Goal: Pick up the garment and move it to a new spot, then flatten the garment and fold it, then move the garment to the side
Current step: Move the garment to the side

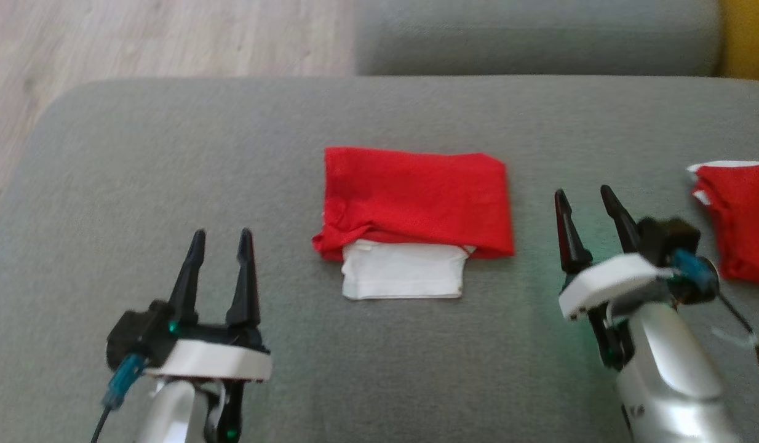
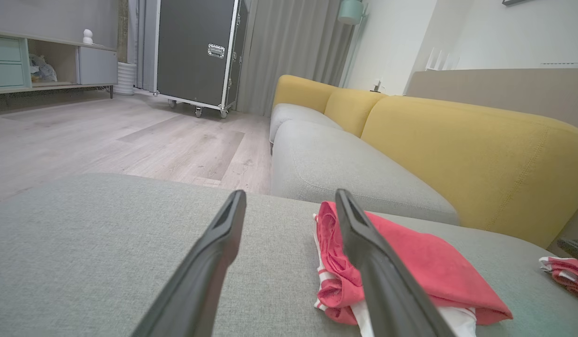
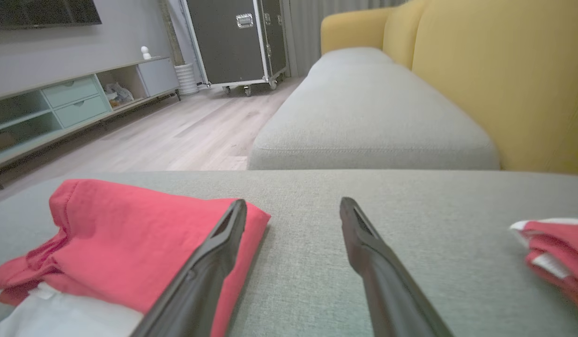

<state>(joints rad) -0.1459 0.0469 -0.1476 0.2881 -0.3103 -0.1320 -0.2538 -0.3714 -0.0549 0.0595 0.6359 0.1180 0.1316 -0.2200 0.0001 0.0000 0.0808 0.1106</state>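
Note:
A folded red and white garment [image 1: 416, 209] lies flat on the grey cushion [image 1: 170, 172], a white panel sticking out at its near edge. It appears again as the garment [image 2: 411, 262] right of my left fingers and the garment [image 3: 129, 238] left of my right fingers. My left gripper [image 1: 222, 237] is open, low and to the left of it, holding nothing. My right gripper [image 1: 585, 194] is open too, just off the garment's right edge, empty.
A second red and white garment [image 1: 739, 221] sits at the cushion's right edge, seen also as the second garment [image 3: 556, 248]. Behind lie a further grey seat [image 1: 539, 37], yellow backrests [image 2: 481, 150] and wood floor [image 1: 139, 37]. A black wheeled case [image 2: 195, 51] stands across the room.

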